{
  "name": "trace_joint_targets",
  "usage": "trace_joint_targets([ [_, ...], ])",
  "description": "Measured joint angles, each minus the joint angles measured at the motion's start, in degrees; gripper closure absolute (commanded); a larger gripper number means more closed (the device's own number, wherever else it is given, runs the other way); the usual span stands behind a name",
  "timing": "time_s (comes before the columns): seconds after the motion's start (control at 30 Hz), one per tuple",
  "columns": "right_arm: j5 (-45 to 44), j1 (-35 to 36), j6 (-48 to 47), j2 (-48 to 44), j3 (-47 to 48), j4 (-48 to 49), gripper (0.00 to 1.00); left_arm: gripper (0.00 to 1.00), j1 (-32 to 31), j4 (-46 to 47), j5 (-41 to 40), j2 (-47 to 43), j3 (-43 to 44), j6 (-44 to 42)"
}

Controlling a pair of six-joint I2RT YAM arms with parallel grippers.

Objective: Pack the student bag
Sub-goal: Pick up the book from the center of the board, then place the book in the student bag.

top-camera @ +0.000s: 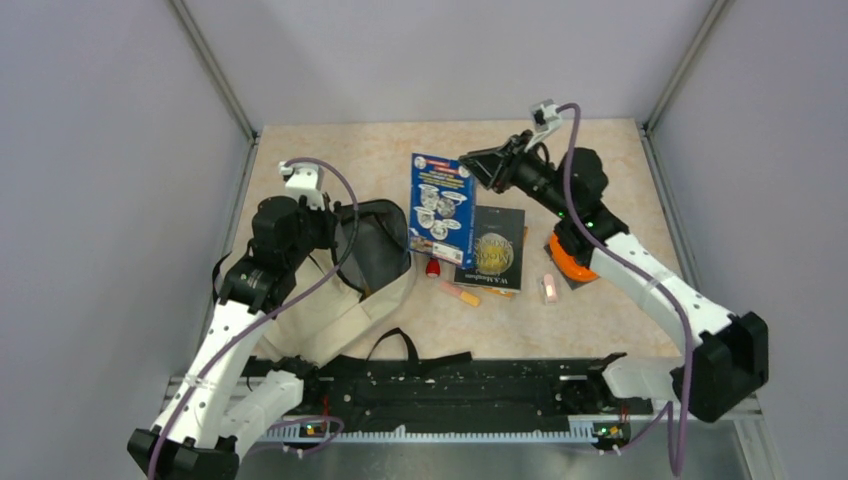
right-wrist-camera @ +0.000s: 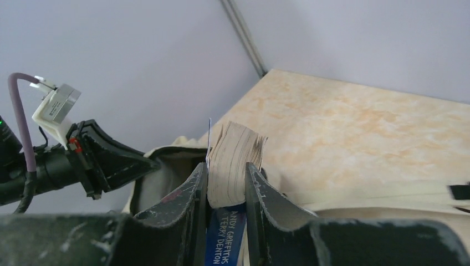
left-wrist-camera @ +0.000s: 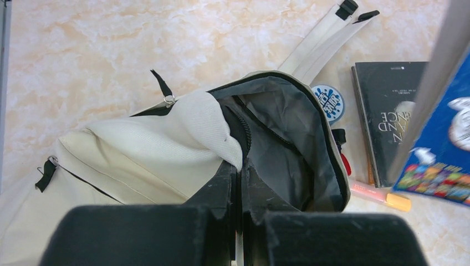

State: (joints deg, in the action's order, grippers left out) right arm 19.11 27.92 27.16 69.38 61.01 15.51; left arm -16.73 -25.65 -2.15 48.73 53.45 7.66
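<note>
1. Black base rail point(top-camera: 450, 395) first, running along the near edge of the desk point(top-camera: 600, 325), with 1 arm mounted toward each end.
2. Just past it, on the left half of the desk, lies the student bag point(top-camera: 330, 310). It is cream canvas, slumped on its side, with its dark-lined mouth gaping toward the middle of the desk.
3. Over it reaches the left arm point(top-camera: 235, 330), and the left jaws are pinched tight on the cream lip of that mouth. The wrist view has the 2 fingers point(left-wrist-camera: 219, 188) pressed together on the cloth.
4. From the bag, 2 flat shoulder straps point(left-wrist-camera: 327, 41) with black tips trail away across the marble top, and a round blue-and-white badge point(left-wrist-camera: 328, 103) sits just beside the rim.
5. Right of the mouth, 3 small things lie apart: a red item point(top-camera: 433, 268), an orange-and-pink marker point(top-camera: 462, 294) and a pale pink block point(top-camera: 548, 288).
6. Beyond the marker, a black book point(top-camera: 497, 248) lies flat.
7. An orange object point(top-camera: 568, 265) peeks out from under the right arm point(top-camera: 650, 280); what it is, I cannot tell.
8. Farthest out, the right jaws are clamped across the thickness of a blue book point(top-camera: 440, 205), with its pages fanning above them. It hangs tilted over the desk between the bag's mouth and the black book.
</note>
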Motion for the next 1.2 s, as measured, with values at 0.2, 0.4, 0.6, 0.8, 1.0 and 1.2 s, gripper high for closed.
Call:
trace_joint_targets([
  [0.2, -2.8, 7.8, 4.7, 11.4, 0.4, 8.8, 1.00, 1.00, 0.0, 0.0, 0.1, 0.0, 0.0, 0.0],
  [0.4, -5.9, 12.6, 8.8, 22.4, 1.2, 14.6, 1.00, 1.00, 0.0, 0.0, 0.2, -0.2, 0.0, 0.0],
  [0.6, -8.7, 15.0, 10.0, 29.7, 5.4, 15.6, 1.00, 1.00, 0.0, 0.0, 0.3, -0.2, 0.0, 0.0],
  [0.8, -9.6, 15.0, 11.0, 35.4, 7.6, 14.0, 0.92, 1.00, 0.0, -0.1, 0.4, -0.2, 0.0, 0.0],
  [1.0, -8.9, 15.0, 12.2, 40.0, 7.7, 13.6, 0.69, 1.00, 0.0, -0.5, 0.9, -0.2, 0.0, 0.0],
  [1.2, -5.7, 15.2, 14.4, 41.6, 6.6, 17.2, 0.55, 1.00, 0.0, -0.6, 1.1, -0.2, 0.0, 0.2],
])
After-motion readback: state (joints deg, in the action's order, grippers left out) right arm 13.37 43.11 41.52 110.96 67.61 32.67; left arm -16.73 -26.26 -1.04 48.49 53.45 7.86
